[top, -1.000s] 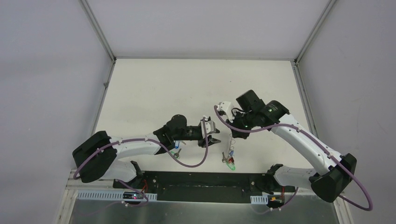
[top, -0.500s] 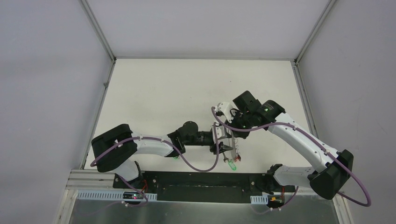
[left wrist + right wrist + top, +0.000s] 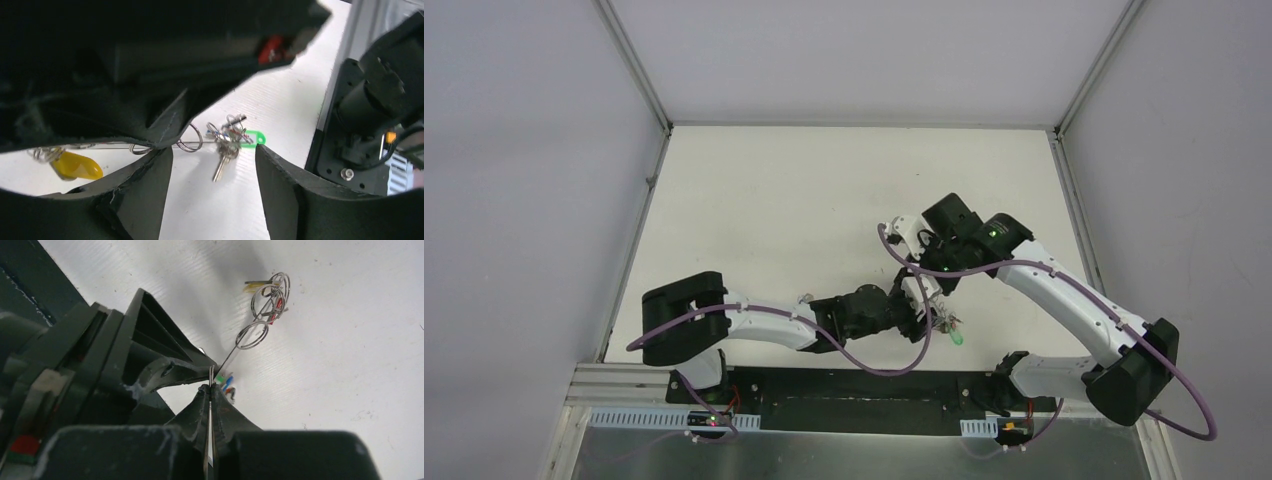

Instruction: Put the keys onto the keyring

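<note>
Steel, light, springy: had keyring [image 3: 226,361] clamped in right gripper [image 3: 210,390], left gripper [image 3: 212,152] spread beside slippery keys [image 3: 226,146]; best pinched by green tag [image 3: 253,136].

The top camera looks down from high behind the arms [image 3: 764,322] at the whole table [image 3: 824,190]. Each wrist camera looks closely past its own fingers [image 3: 285,195]. All three views share the keyring [image 3: 936,320].

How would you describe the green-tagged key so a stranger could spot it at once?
Above the white table, near its front edge, a bunch of small rings hangs between the fingers of the left gripper. The green-tagged key is there, its tag bright green, unlike the yellow tag nearby.
</note>
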`<state>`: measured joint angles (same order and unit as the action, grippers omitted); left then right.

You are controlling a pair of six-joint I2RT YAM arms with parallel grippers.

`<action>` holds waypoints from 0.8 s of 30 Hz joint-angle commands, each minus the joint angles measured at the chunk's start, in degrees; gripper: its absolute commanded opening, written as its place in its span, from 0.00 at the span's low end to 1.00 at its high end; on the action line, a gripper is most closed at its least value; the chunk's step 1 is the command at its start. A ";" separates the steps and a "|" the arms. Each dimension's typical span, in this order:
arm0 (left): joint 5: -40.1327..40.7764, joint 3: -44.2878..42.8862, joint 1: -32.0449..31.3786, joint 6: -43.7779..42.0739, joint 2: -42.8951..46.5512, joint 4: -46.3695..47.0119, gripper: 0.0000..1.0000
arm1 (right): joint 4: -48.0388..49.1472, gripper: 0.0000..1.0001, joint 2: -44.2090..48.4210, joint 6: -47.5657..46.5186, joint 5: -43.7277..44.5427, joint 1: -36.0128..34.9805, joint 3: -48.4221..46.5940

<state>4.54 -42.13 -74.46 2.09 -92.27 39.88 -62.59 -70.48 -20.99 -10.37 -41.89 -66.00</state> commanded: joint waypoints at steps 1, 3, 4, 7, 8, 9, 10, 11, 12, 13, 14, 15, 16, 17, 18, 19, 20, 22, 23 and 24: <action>15.08 -6.74 -1.38 6.09 -0.61 -8.18 0.65 | 1.89 0.00 -0.01 2.64 -1.34 -0.33 -2.91; 17.01 -7.54 -1.39 7.29 -0.31 -10.56 0.67 | 1.92 0.00 -0.11 2.95 -1.27 -0.30 -2.97; 17.60 -7.42 -1.39 7.53 -0.10 -11.05 0.67 | 1.94 0.00 -0.18 3.09 -1.26 -0.30 -3.06; 18.90 -5.31 -1.44 7.28 1.54 -10.06 0.68 | 1.69 0.00 -0.52 3.45 -1.34 -0.34 -3.53; 18.50 -3.97 -1.44 6.04 2.33 -8.43 0.68 | 1.32 0.00 -0.72 3.07 -1.54 -0.30 -3.72; 17.59 -2.21 -1.40 4.41 3.19 -6.31 0.67 | 1.02 0.00 -0.86 2.69 -1.65 -0.30 -3.89; 16.39 -0.25 -1.39 2.36 4.22 -2.72 0.67 | 0.60 0.00 -0.96 2.25 -1.67 -0.30 -3.93; 15.50 1.64 -1.39 0.71 5.26 -0.37 0.65 | 0.36 0.00 -0.93 1.57 -1.88 -0.30 -3.85; 14.86 3.54 -1.39 -0.84 6.41 1.71 0.64 | 0.28 0.00 -0.75 0.73 -2.22 -0.34 -3.61; 13.62 5.18 -1.39 -2.92 7.48 3.54 0.63 | 0.09 0.00 -0.53 -0.25 -2.68 -0.33 -3.30; 13.10 6.65 -1.39 -4.55 8.67 4.41 0.63 | -0.15 0.00 -0.17 -1.03 -2.98 -0.34 -3.01; 12.42 7.84 -1.39 -5.67 9.95 4.73 0.62 | -0.25 0.00 0.12 -1.79 -3.19 -0.30 -2.70; 11.68 8.80 -1.33 -6.67 10.97 4.76 0.62 | -0.36 0.00 0.35 -2.56 -3.35 -0.30 -2.47; 10.73 9.67 -1.12 -7.56 12.04 4.65 0.62 | -0.50 0.00 0.61 -3.17 -3.53 -0.32 -2.21; 9.16 10.43 -0.71 -7.98 12.98 4.49 0.61 | -0.60 0.00 0.80 -3.66 -3.60 -0.33 -1.94; 7.14 11.09 -0.02 -8.01 13.87 4.24 0.61 | -0.74 0.00 1.06 -4.08 -3.65 -0.31 -1.70; 4.59 11.61 0.86 -7.71 14.79 3.76 0.60 | -0.86 0.00 1.17 -4.40 -3.69 -0.34 -1.54; -0.12 12.04 2.85 -6.82 16.29 2.46 0.59 | -1.09 0.00 1.26 -4.81 -3.78 -0.38 -1.13; -2.84 12.00 3.75 -6.54 16.90 1.70 0.59 | -1.25 0.00 1.18 -4.84 -3.73 -0.39 -1.01; -5.56 11.80 4.83 -6.38 17.47 1.03 0.58 | -1.44 0.00 1.02 -4.92 -3.70 -0.39 -0.86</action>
<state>10.50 -30.48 -72.95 -3.62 -78.46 39.94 -63.61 -71.18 -23.81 -12.78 -41.89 -66.61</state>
